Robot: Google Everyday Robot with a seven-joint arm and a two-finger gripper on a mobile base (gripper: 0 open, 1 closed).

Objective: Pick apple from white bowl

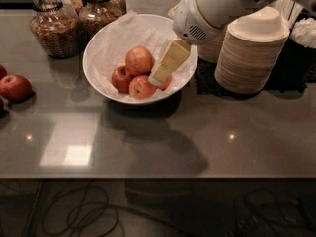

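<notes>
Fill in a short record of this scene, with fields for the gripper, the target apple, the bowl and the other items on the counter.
Gripper: the gripper is above the right side of the white bowl; contact with any fruit unclear.
Apple: the apple, the largest and palest, lies at the back of the pile, left of the gripper, not held.
Bowl: paper-lined, also holding smaller red apples.
Other items: glass jars behind left; stack of beige bowls right; loose red apples far left.
</notes>
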